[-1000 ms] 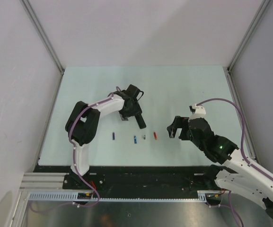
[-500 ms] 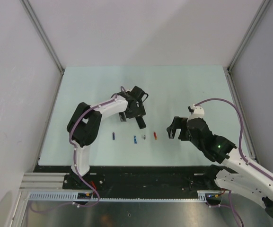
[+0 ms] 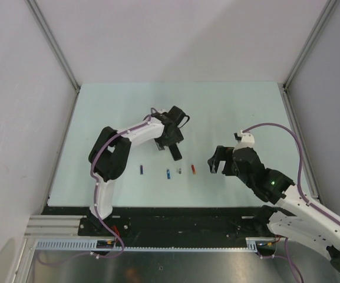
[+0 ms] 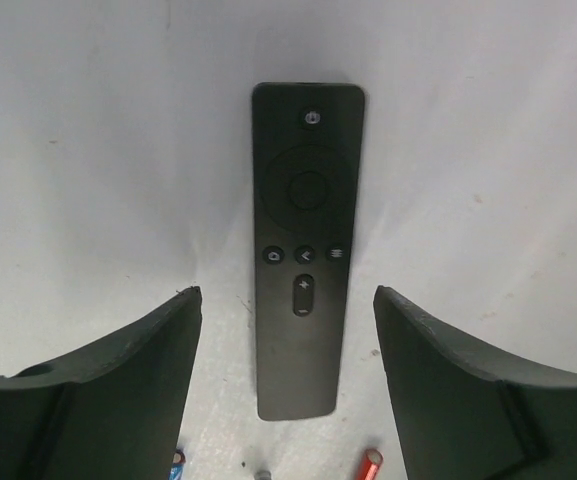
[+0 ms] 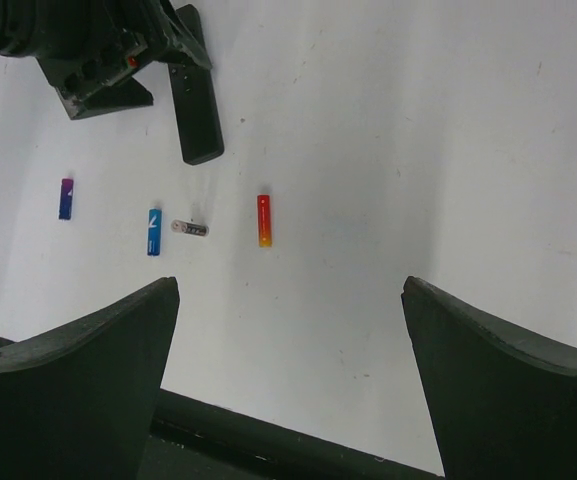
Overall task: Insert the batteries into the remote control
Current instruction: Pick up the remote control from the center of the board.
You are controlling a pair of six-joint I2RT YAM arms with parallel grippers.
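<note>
The remote control (image 4: 306, 240) lies flat on the table, buttons up, a slim black bar (image 3: 175, 152). My left gripper (image 4: 288, 295) hangs open over its middle, with a gap on both sides of the fingers (image 4: 118, 380). Four batteries lie in a row in front of it: dark blue (image 3: 141, 170), lighter blue (image 3: 168, 174), grey-silver (image 3: 180, 171), orange-red (image 3: 193, 170). My right gripper (image 3: 215, 159) stands open and empty to the right of the orange-red battery (image 5: 264, 220). The remote control (image 5: 196, 110) also shows in the right wrist view.
Bare table lies just left of the remote, beside my left gripper (image 3: 171, 140). The table's dark front edge (image 5: 298, 445) runs close under my right gripper (image 5: 290, 290). White walls and metal posts close in the table.
My left arm has shifted a little to the right and back over the remote, which stays in place. The right arm has not moved.
</note>
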